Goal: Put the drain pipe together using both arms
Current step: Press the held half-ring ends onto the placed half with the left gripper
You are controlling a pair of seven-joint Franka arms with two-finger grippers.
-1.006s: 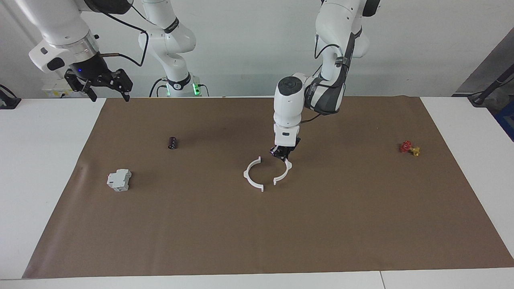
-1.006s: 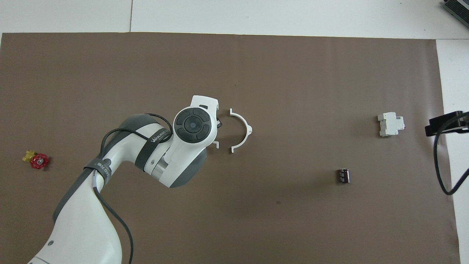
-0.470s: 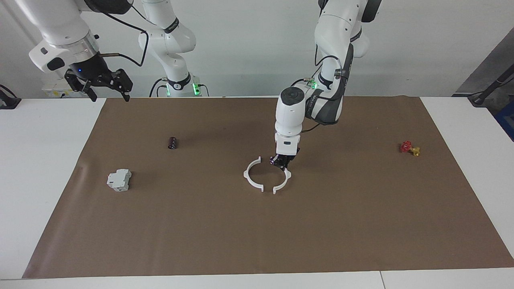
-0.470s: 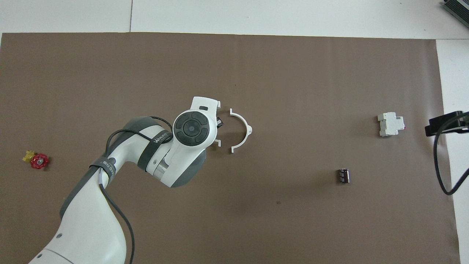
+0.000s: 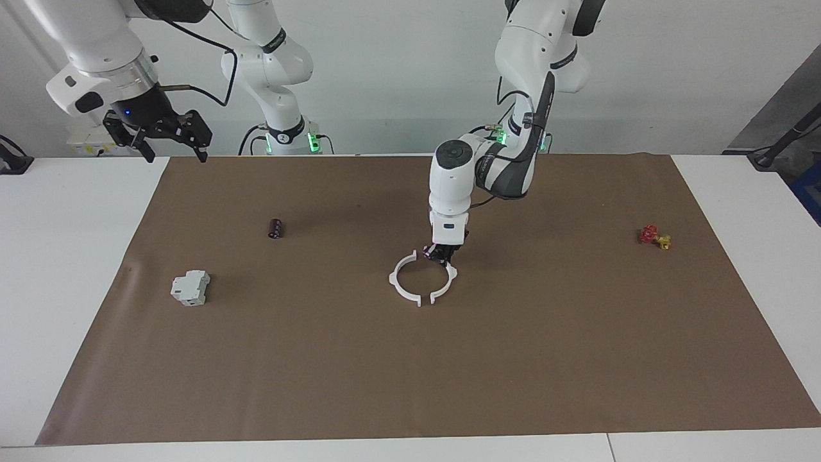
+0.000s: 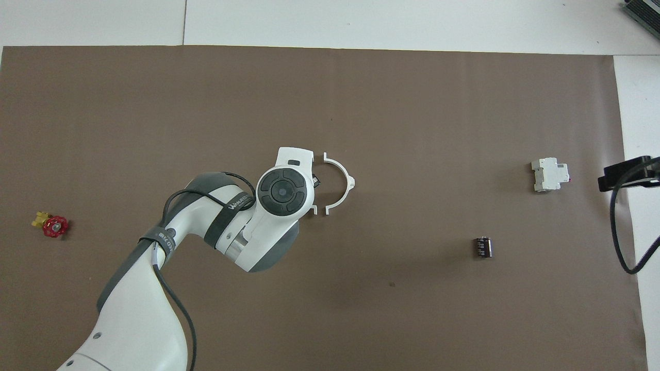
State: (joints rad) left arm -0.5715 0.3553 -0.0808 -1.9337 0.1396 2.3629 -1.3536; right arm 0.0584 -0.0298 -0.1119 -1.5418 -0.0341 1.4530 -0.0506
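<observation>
Left pincer (image 5: 441,255): closed on the half-ring (image 5: 447,280) lying toward the left arm's end of the worktop, holding it at mat (image 5: 577,346) level.
Other half-ring (image 5: 403,282): lying free on the mat, its open side facing the held piece; the end tabs are nearly meeting, with small gaps showing.
Right pincer (image 5: 168,131): fingers standing apart, empty, waiting up over the mat's side edge at the right arm's end, well apart from the free half-ring.
Step in hand (judgement): closing the ring. Slide the held piece flat, keep both tab pairs lined up, and steady the free half so it is not pushed away.
Bystanders: grey block (image 5: 190,287), dark cylinder (image 5: 276,228), red-and-yellow valve (image 5: 653,237), all well apart from the free half-ring.
Writing: the strap on the left arm is carrying lettering, too small to read.
</observation>
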